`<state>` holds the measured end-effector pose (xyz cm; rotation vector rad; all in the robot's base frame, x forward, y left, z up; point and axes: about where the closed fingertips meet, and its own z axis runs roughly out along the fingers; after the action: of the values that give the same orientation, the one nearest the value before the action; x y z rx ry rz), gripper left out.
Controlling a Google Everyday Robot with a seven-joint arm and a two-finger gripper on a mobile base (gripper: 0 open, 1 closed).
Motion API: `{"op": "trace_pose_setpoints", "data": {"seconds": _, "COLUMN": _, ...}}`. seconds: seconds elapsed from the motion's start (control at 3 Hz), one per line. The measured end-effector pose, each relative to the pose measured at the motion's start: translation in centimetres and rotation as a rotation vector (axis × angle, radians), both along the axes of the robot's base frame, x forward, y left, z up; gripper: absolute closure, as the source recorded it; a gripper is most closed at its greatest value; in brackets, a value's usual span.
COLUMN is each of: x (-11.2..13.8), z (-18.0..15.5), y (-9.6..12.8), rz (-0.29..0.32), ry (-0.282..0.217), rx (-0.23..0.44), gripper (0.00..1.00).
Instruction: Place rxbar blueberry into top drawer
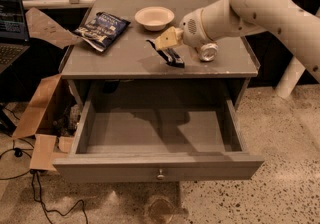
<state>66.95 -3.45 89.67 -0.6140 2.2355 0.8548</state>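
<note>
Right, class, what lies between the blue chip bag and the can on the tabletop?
In the camera view, the rxbar blueberry, with the gripper right above it; the white bowl sits just behind that line.

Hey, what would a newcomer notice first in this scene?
The big white arm stretches in from the upper right, with its gripper at the rxbar blueberry near the middle of the table top. Below, the top drawer stands pulled wide open toward the camera. A chip bag lies at the table's back left.
</note>
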Motion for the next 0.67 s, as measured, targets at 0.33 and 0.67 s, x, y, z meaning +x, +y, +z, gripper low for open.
{"op": "trace_pose_setpoints", "data": {"seconds": 0.33, "x": -2.5, "z": 0.1, "y": -1.4, "rz": 0.032, "ry": -0.029, "rx": 0.050, "gripper": 1.00}}
{"op": "trace_pose_setpoints", "data": {"seconds": 0.67, "x": -4.3, "z": -0.2, "y": -2.7, "rz": 0.025, "ry": -0.037, "rx": 0.087, "gripper": 1.00}}
